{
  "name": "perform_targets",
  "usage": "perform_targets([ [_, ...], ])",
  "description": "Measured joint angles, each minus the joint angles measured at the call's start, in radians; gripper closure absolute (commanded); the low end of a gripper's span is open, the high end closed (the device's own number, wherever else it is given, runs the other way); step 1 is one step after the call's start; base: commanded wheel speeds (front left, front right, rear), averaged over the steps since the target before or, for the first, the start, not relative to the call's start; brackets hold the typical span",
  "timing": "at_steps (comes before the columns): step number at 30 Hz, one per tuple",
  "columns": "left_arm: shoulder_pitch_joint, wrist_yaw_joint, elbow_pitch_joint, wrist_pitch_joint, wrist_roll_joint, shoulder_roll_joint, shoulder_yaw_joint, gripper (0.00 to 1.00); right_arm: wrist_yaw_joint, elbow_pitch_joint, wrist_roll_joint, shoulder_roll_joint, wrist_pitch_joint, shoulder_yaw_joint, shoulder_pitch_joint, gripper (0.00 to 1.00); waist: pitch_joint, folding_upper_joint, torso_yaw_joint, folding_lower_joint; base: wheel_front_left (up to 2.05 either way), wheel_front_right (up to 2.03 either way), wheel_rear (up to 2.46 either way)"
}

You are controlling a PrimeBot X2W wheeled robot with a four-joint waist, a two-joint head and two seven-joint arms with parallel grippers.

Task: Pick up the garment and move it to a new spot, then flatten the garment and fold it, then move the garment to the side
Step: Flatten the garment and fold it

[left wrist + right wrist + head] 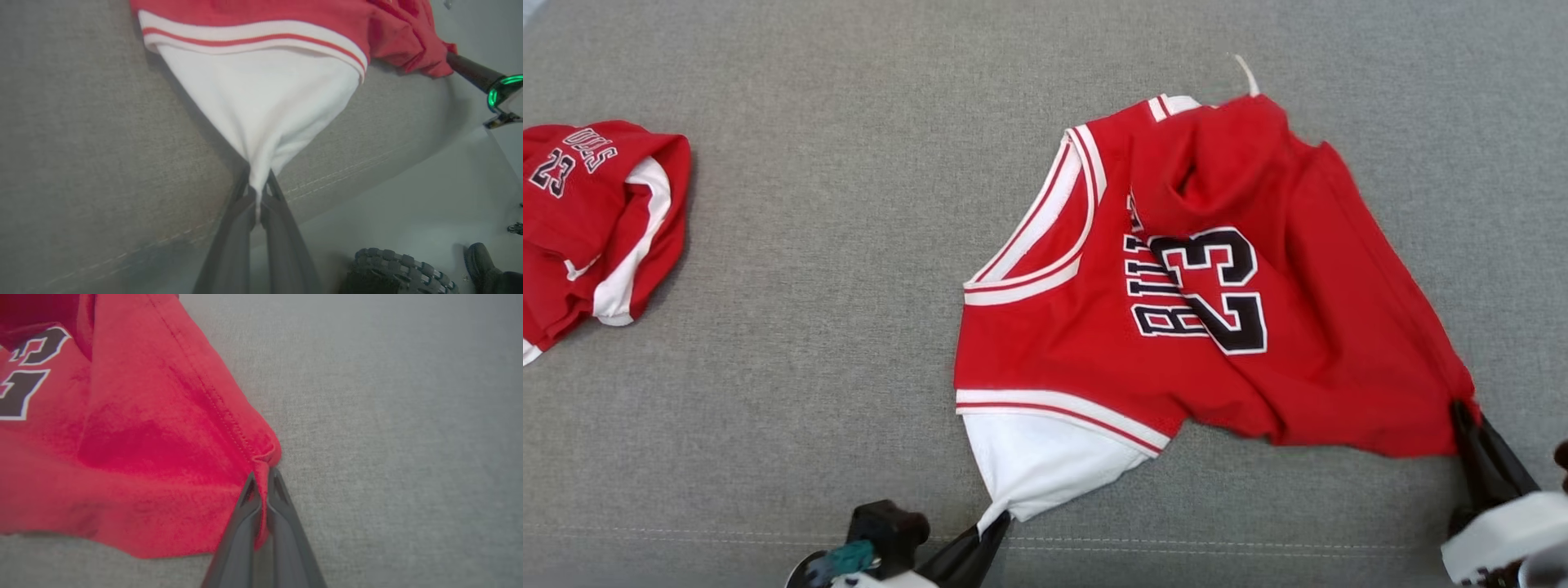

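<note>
Red basketball jersey [1094, 359] lies rumpled on the grey fabric surface [833, 327], right of centre, with its "23" in plain view. Its white corner [1045, 465] nearest the robot is pinched tight in the left pincer [999, 521], and the right pincer [1462, 412] is clamped on the red hem corner [265, 453]. For a clean lift, both arms should probably rise together, keeping the cloth taut between them and steering clear of the second jersey [596, 220], bundled at far left.
</note>
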Motion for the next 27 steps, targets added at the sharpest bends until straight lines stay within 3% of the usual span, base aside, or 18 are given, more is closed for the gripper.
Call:
perform_targets([
  [4,0.046,0.002,-0.162,0.075,-0.084,0.049,0.020,1.00,-0.002,-0.172,0.053,0.022,0.110,-0.068,0.107,1.00,0.024,0.0000,-0.006,0.0000,0.00,0.00,0.00],
  [6,-0.074,-0.002,-0.236,0.161,-0.179,0.123,0.021,1.00,-0.002,-0.270,0.088,0.003,0.277,-0.077,0.045,1.00,0.047,0.0000,-0.009,0.0000,0.00,0.00,0.00],
  [8,-0.278,-0.002,-0.237,0.235,-0.280,0.187,0.034,1.00,-0.002,-0.302,0.130,-0.008,0.400,-0.044,-0.139,1.00,0.059,-0.0001,-0.016,0.0000,0.00,0.00,0.00],
  [11,-0.672,-0.002,-0.109,0.306,-0.431,0.235,0.116,1.00,-0.002,-0.258,0.124,-0.019,0.520,0.022,-0.598,1.00,0.070,-0.0001,-0.040,0.0000,0.00,0.00,0.00],
  [14,-1.035,0.008,0.094,0.208,-0.418,0.230,0.236,1.00,-0.001,-0.077,0.049,0.018,0.460,0.021,-1.025,1.00,0.055,0.0000,-0.065,0.0000,0.00,0.00,0.00],
  [15,-1.035,0.008,0.094,0.208,-0.418,0.230,0.236,1.00,-0.001,-0.077,0.049,0.018,0.460,0.021,-1.025,1.00,0.055,0.0000,-0.065,0.0000,0.00,0.00,0.00],
  [18,-1.307,0.035,0.264,0.017,-0.243,0.233,0.248,1.00,-0.001,0.114,-0.038,0.049,0.320,0.017,-1.270,1.00,0.016,0.0000,-0.076,0.0000,0.00,0.00,0.00],
  [20,-1.419,0.035,0.337,-0.053,-0.184,0.217,0.230,1.00,0.000,0.213,-0.051,0.065,0.294,0.025,-1.353,1.00,-0.013,-0.0001,-0.075,0.0000,0.00,0.00,0.00],
  [24,-1.488,0.008,0.354,-0.098,-0.218,0.155,0.197,1.00,0.000,0.245,-0.035,0.046,0.258,0.118,-1.416,1.00,-0.004,0.0000,-0.066,0.0000,0.00,0.00,0.00],
  [27,-1.324,-0.002,0.314,-0.108,-0.296,0.105,0.159,1.00,0.000,0.228,0.058,0.006,0.259,0.207,-1.314,1.00,0.034,0.0000,-0.052,0.0000,0.00,0.00,0.00],
])
